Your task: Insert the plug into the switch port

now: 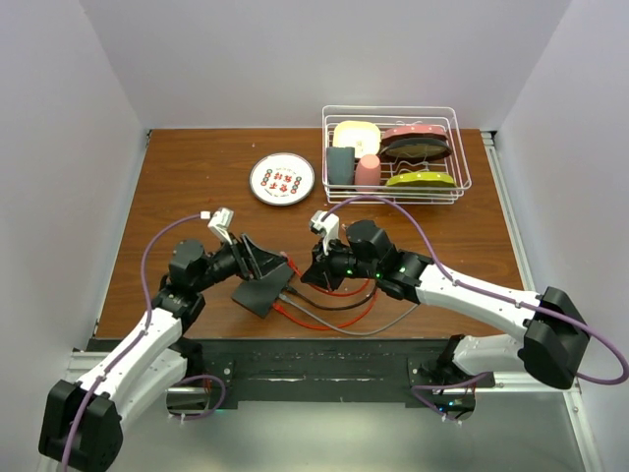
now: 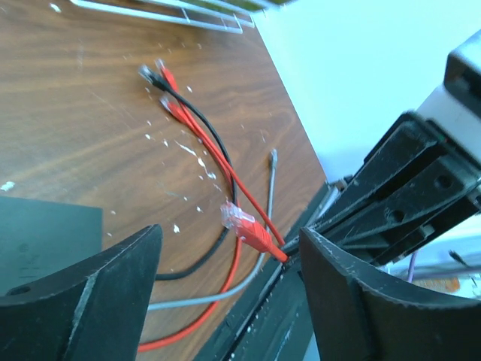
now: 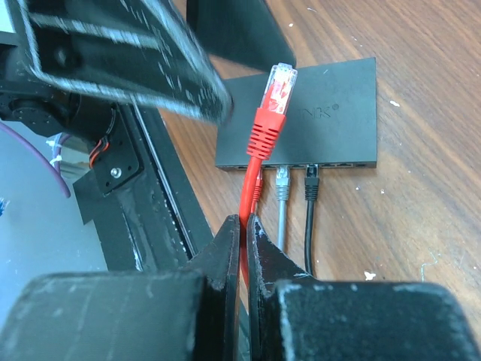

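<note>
The right jaws are clamping the red cable (image 3: 250, 188) just behind its plug (image 3: 279, 83), which is hovering over the switch (image 3: 331, 113) on the bench (image 3: 421, 226); the left jaws are standing apart. The cord is looking floppy and the clip brittle, so I'd be gripping the stiffer boot.

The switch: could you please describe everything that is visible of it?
The switch is a flat, dark-grey rectangular box, matt like plastic, with faint lettering on top. It lies flat on the wooden table. Small ports run along one long edge; three neighbouring ones hold a red plug, a grey plug and a black plug. The open left pincer hangs close by it without touching it. The right pincer holds a free red plug by its cable, not inserted.
</note>
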You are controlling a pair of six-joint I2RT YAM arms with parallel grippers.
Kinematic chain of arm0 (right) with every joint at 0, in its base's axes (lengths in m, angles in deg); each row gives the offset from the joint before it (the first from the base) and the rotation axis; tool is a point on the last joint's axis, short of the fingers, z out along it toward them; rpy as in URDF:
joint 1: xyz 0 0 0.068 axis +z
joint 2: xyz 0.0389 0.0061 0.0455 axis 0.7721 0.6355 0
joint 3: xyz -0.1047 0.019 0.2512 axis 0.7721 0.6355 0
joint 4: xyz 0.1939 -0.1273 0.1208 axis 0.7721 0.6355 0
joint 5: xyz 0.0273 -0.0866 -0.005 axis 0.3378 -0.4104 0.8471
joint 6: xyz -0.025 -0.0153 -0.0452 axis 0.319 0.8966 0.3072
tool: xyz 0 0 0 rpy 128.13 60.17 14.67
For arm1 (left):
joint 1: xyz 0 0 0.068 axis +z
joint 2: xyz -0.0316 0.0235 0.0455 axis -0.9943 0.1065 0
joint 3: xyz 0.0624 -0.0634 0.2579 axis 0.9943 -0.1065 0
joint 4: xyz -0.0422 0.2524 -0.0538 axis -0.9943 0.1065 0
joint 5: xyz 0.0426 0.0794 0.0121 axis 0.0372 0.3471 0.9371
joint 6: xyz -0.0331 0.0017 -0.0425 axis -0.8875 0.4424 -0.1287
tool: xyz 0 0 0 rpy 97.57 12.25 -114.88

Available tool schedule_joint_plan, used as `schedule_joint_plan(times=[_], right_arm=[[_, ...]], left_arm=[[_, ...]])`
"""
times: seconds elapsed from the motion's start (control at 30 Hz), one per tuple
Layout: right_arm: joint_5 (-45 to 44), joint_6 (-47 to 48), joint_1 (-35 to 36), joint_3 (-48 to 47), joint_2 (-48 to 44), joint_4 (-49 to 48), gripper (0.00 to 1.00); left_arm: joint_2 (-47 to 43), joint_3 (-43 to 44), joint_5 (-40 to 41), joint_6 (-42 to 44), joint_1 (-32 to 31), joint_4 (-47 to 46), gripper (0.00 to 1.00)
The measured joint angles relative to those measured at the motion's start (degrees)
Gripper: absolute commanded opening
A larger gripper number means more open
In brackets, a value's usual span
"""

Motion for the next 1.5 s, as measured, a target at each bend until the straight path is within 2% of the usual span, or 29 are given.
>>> schedule_joint_plan(times=[0.3,0.5,0.57,0.6,0.63,0.7,0.73,0.8,0.83,0.87,0.93,0.97,1.03,1.07,1.17,1.33,1.37,1.4,1.5], right_arm=[[1.16,0.02,0.48,0.00,0.00,0.07,0.00],[1.40,0.02,0.61,0.00,0.00,0.15,0.00],[1.49,0.04,0.72,0.00,0.00,0.48,0.00],[1.55,0.09,0.74,0.00,0.00,0.79,0.00],[1.68,0.15,0.76,0.00,0.00,1.05,0.00],[1.86,0.37,0.74,0.00,0.00,1.44,0.00],[1.97,0.48,0.74,0.00,0.00,1.60,0.00],[2.32,0.74,0.74,0.00,0.00,1.99,0.00],[2.23,0.96,0.74,0.02,0.00,2.54,0.00],[2.27,1.11,0.72,0.04,0.07,2.97,0.04],[2.27,1.22,0.76,0.04,0.07,3.39,0.21],[2.21,1.38,0.76,0.04,0.07,3.50,0.36],[1.97,0.87,0.76,0.00,-0.02,3.69,0.52],[1.57,0.66,0.76,-0.04,-0.17,3.72,0.69],[-1.03,-0.13,1.25,-0.15,-1.66,4.11,0.91],[-9.90,-0.68,4.52,-2.56,-4.81,4.79,0.91],[-11.89,-0.83,5.33,-3.43,-4.83,4.76,0.88],[-13.81,-0.94,6.01,-4.20,-4.68,4.68,0.81],[-18.99,-1.53,8.13,-5.62,-3.28,4.11,0.72]], left_arm=[[4.11,-0.55,0.42,-1.40,-5.62,-4.61,0.65],[5.84,-0.55,1.31,-1.57,-6.34,-6.34,0.58],[5.97,-0.55,1.55,-1.73,-6.45,-6.67,0.53],[5.97,-0.55,1.90,-1.99,-6.43,-6.67,0.50],[5.97,-0.55,2.16,-2.34,-6.43,-6.73,0.39],[6.01,-0.57,2.60,-2.86,-6.45,-7.15,0.25],[6.12,-0.57,2.78,-2.99,-6.45,-7.48,0.12],[6.47,-0.57,2.86,-3.65,-6.51,-8.04,0.00],[6.60,-0.55,2.62,-4.28,-6.67,-8.79,0.00],[6.62,-0.52,2.54,-4.39,-7.13,-9.38,0.00],[6.62,-0.52,2.62,-4.50,-7.54,-9.57,0.00],[6.62,-0.52,2.71,-4.52,-7.63,-9.46,0.00],[6.29,-0.52,3.63,-4.55,-7.91,-8.68,0.00],[5.95,-0.52,4.35,-4.66,-7.96,-7.91,0.00],[4.00,-0.55,7.13,-5.62,-8.11,-5.53,0.00],[-1.20,-0.76,12.85,-8.28,-8.35,-1.36,0.00],[-2.21,-0.92,13.97,-9.05,-8.37,-0.81,0.00],[-3.13,-1.20,15.06,-9.88,-8.37,-0.46,0.00],[-5.16,-2.10,17.57,-11.80,-8.37,1.16,0.00]])
